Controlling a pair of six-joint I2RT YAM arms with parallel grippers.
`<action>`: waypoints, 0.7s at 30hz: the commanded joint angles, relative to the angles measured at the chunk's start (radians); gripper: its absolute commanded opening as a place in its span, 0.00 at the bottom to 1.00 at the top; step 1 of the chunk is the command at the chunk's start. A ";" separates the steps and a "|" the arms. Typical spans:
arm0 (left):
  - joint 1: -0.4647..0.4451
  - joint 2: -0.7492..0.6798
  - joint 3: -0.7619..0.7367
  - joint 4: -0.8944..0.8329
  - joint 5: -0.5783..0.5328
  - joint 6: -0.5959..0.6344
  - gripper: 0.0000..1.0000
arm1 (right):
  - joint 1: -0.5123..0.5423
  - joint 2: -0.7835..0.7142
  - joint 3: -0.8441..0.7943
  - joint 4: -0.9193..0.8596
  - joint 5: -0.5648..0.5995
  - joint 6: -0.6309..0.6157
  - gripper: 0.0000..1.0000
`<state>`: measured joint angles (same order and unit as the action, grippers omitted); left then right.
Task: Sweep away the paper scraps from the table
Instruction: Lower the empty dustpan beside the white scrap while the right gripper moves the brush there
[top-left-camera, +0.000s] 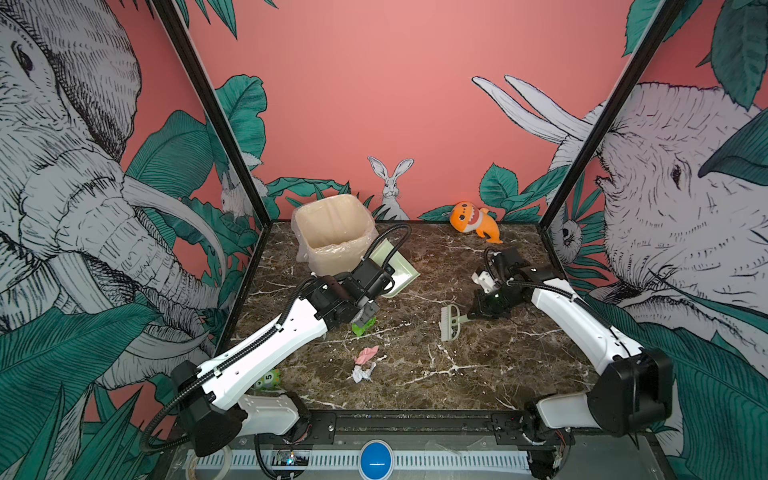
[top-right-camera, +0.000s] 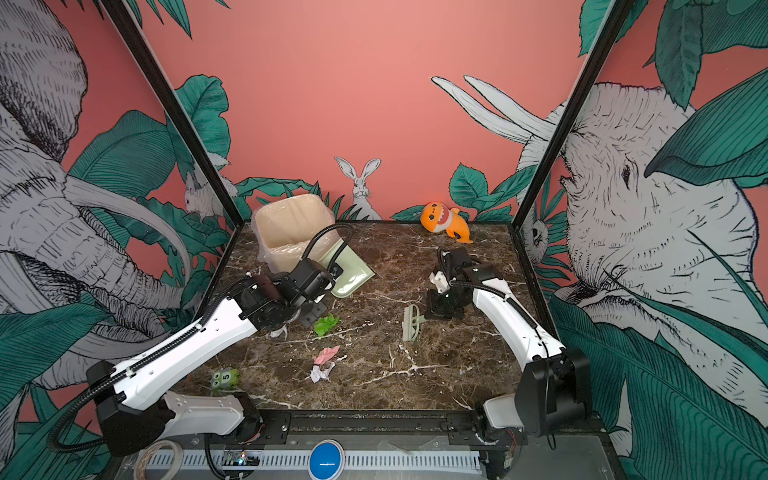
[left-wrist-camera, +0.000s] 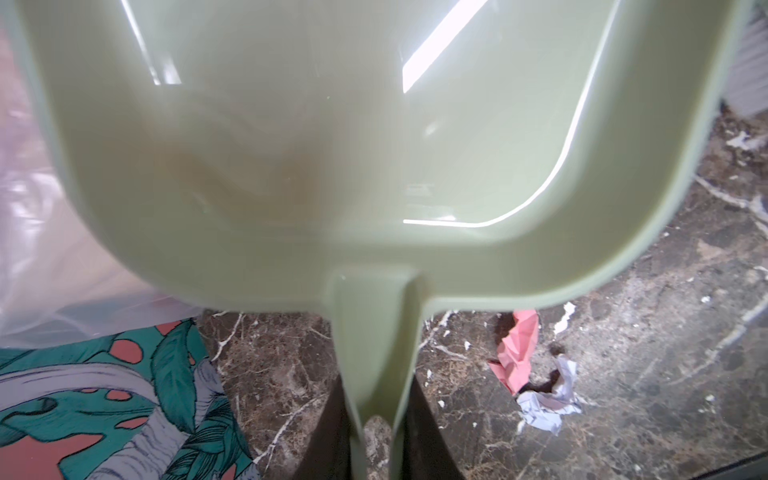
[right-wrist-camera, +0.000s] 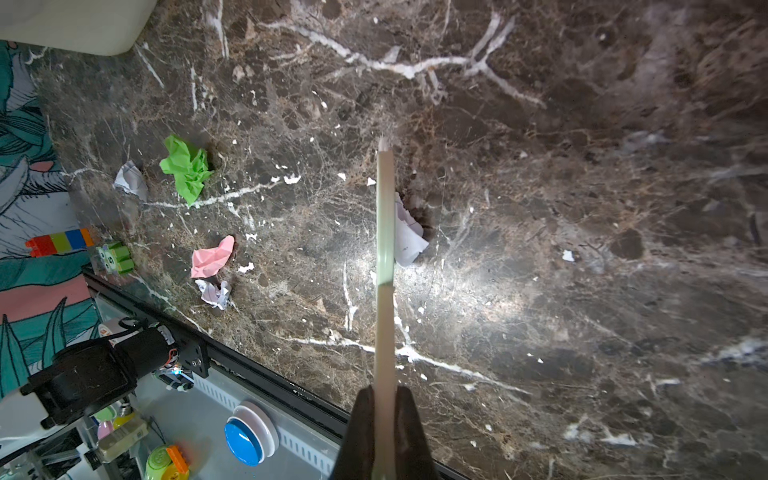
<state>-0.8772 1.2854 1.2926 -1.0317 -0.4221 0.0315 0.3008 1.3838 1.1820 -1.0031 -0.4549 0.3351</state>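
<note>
Dustpan (left-wrist-camera: 291, 145) (green) in left end effector (left-wrist-camera: 376, 440).

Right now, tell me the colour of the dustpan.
The dustpan is plain pale green, clearest in the left wrist view.

Bin, dustpan, brush and toys against a jungle mural

A lined beige bin (top-left-camera: 332, 226) stands at the back left, with a pale green dustpan (top-left-camera: 401, 268) tilted just beside it. The matching brush (top-left-camera: 451, 323) is well to its right. An orange shark (top-left-camera: 473, 220) lies by the back wall, and a small green block (top-right-camera: 224, 378) marked 5 sits front left. A blue button (top-left-camera: 376, 459) is on the front rail.
</note>
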 joint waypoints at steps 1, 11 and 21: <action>-0.028 0.012 -0.042 0.032 0.082 -0.056 0.13 | 0.000 -0.032 0.084 -0.086 0.028 -0.038 0.00; -0.080 0.106 -0.186 0.114 0.313 -0.054 0.13 | 0.004 0.029 0.240 -0.213 0.195 -0.128 0.00; -0.121 0.215 -0.239 0.164 0.402 -0.015 0.14 | 0.101 0.160 0.324 -0.282 0.359 -0.188 0.00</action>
<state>-0.9844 1.4834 1.0687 -0.8875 -0.0631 0.0010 0.3698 1.5116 1.4700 -1.2266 -0.1738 0.1856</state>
